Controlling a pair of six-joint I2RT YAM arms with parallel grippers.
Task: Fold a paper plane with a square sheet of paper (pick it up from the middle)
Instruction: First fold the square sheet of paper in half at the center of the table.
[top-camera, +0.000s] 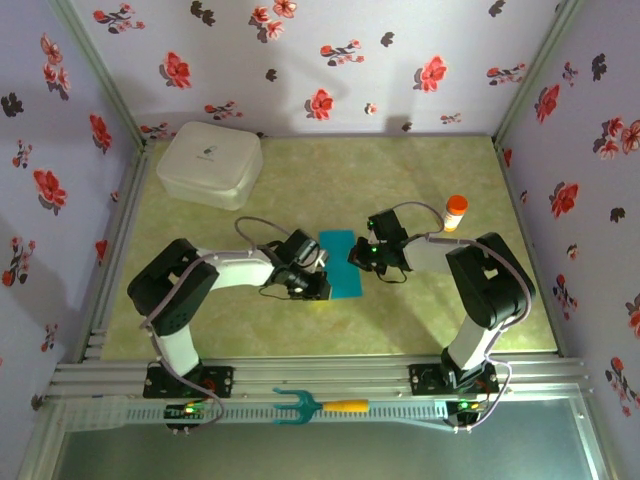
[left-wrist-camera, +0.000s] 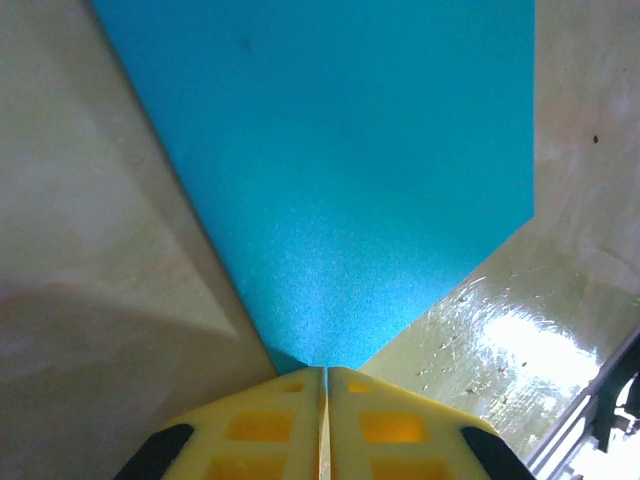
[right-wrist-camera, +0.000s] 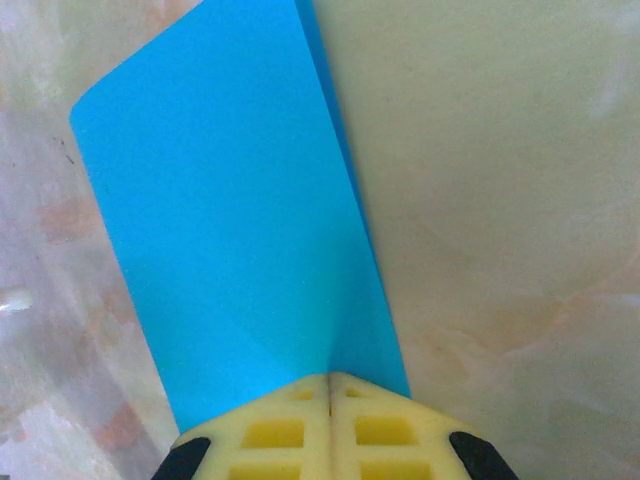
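Near rail (top-camera: 330, 378): closest to the lens, carrying teal fork tool (top-camera: 298, 406) (parked, untouched).
Table (top-camera: 420, 310): green working surface.
White box (top-camera: 209, 164): far left, well apart from the work.
Square sheet of paper (top-camera: 340, 262): mid-table between the arms, seemingly folded double, likely for the centre crease.
Left gripper (left-wrist-camera: 325, 372): slightly open, at the sheet's near-left corner.
Right gripper (right-wrist-camera: 330, 378): closed, clamping the sheet's right edge, probably to keep layers aligned.
Orange-capped bottle (top-camera: 455, 212): far right, clear of both arms.
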